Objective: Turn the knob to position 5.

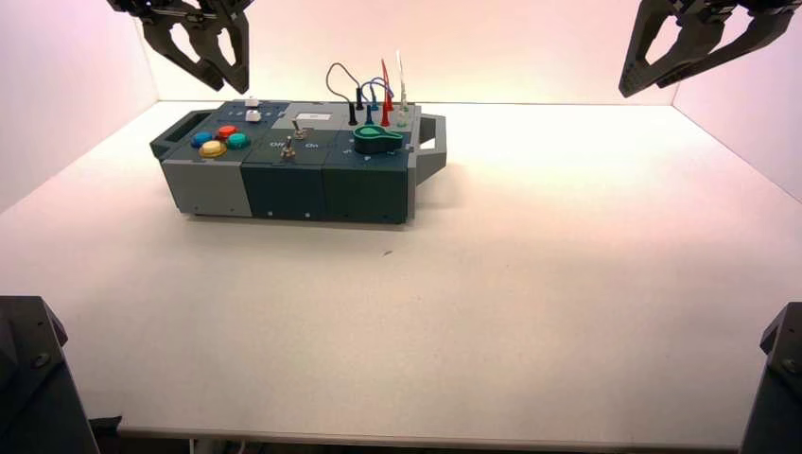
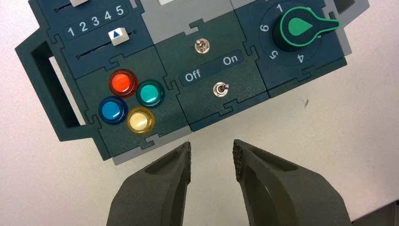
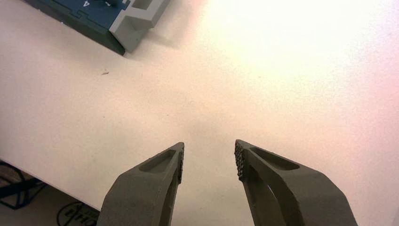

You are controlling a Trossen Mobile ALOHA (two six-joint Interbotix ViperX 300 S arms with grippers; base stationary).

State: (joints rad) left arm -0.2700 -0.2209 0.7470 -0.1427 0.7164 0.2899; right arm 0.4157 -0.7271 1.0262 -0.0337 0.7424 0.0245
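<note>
Dark green knob point(image 2: 299, 27) sat on the right-hand part of the box point(image 1: 291, 175), below the wires point(image 1: 374, 90) in the high view, its pointed tab turned toward the box's right end, between the printed 1 and 4. Left gripper point(image 2: 211, 162) hung above the box's left part, its fingers spread apart with nothing between them, touching no control. Right gripper point(image 3: 209, 160) hung over the table point(image 3: 197, 108) well to the right of the box, also spread and empty, both arms clear of the knob.
</note>
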